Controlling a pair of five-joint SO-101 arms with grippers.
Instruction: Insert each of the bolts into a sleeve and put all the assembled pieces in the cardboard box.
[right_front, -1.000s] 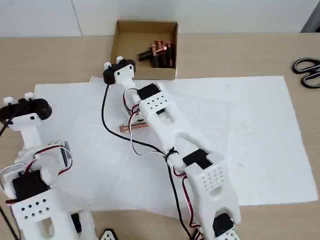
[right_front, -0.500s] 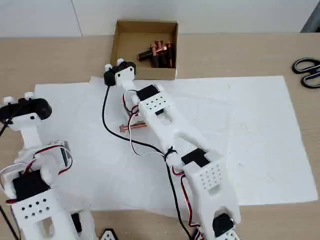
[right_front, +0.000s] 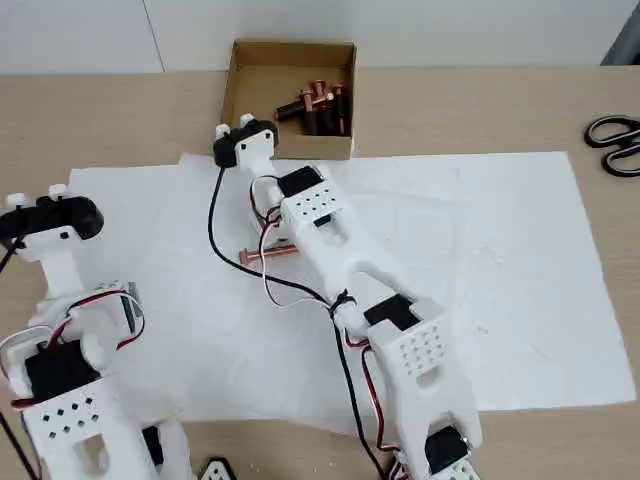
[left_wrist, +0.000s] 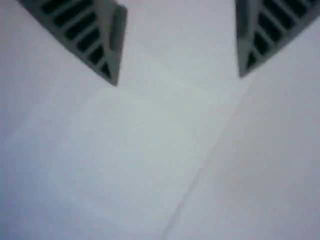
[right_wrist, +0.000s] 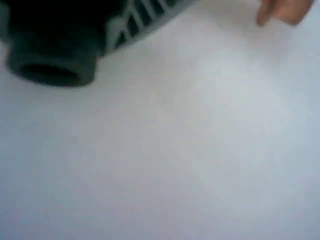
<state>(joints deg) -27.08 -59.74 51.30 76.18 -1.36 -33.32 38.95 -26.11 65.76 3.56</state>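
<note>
Risk: right gripper clamps sleeve; loose bolt lies beside its cable, which may sweep it off; left gripper open, empty.

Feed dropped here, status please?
Left hand open, empty, over paper. Right hand shut on sleeve, by cardboard box corner. One bolt loose on paper beside right arm. Scissors far aside.

Right gripper, sleeve in its grip, has scooted a tiny bit toward the desk's right edge, along the cardboard box's near wall.
</note>
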